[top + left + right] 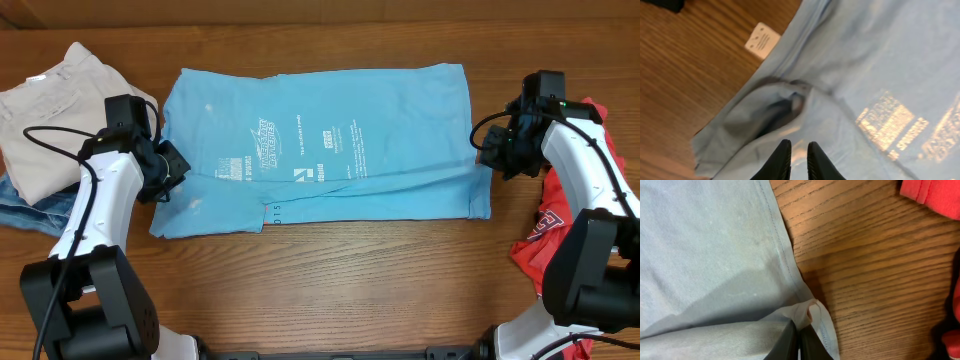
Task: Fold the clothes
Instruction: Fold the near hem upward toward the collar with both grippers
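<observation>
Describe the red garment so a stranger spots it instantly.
On the wooden table, find the big sky-blue cotton T-shirt spread flat. Past its right end, beneath the right arm, lies a crumpled red cloth garment with white print: the only red thing.

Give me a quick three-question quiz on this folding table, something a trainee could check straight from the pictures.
1. True or false: the sky-blue T-shirt lies crumpled in a heap.
2. The right gripper is shut on: A the sky-blue T-shirt's edge; B a sock; C nothing.
3. Fill in: the other clothes near the right gripper are ___.
Key: 1 false, it lies spread out; 2 A; 3 red.
</observation>
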